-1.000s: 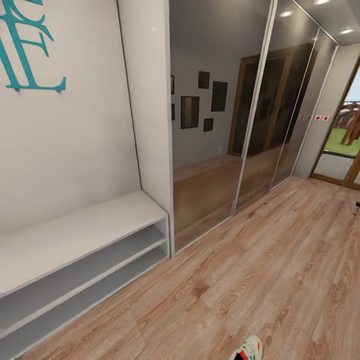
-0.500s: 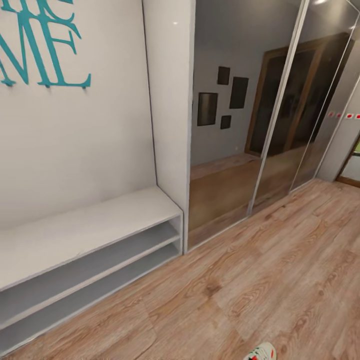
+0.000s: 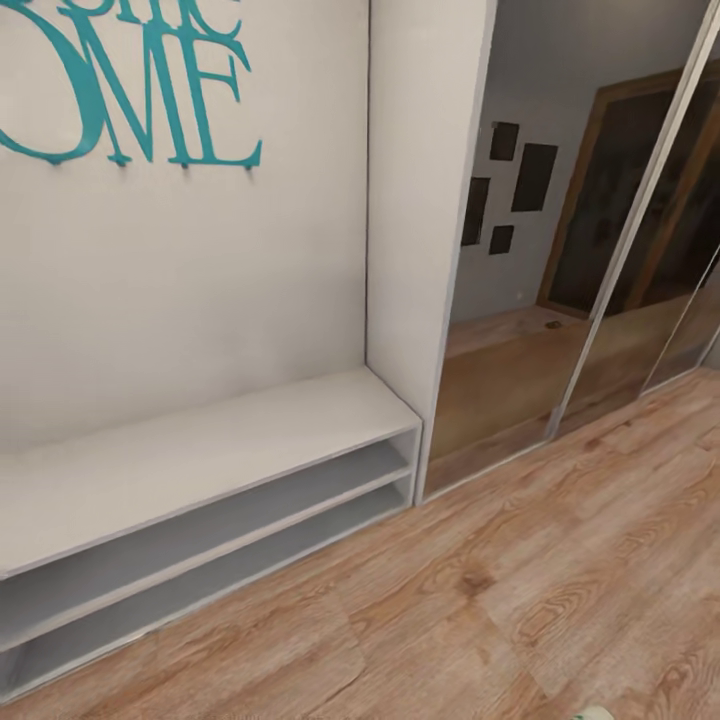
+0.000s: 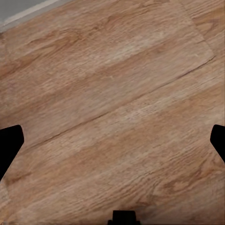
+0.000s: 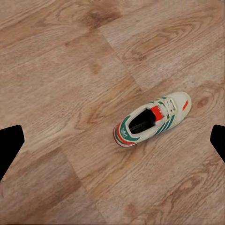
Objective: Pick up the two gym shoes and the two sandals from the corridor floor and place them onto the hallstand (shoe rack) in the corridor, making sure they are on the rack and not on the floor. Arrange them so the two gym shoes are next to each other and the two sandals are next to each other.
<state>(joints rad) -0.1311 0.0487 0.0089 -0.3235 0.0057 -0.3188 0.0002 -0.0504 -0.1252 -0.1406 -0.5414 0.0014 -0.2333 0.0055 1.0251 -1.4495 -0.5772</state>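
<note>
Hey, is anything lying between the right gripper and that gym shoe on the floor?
Nothing visible. In the right wrist view the gym shoe lies alone on bare corridor floor, with the right gripper open above it.

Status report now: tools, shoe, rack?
Both tools open, empty. One gym shoe upright on floor, below right tool. Rack ahead, shelves bare. Nothing in the way.

Head angled down at hallstand (image 3: pixel 200 450), wrists facing floor (image 4: pixel 112 112), perhaps overlapping

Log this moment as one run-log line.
phase: in transit | left gripper: open, over floor | right gripper: open, above gym shoe | hallstand: no shoes seen
</note>
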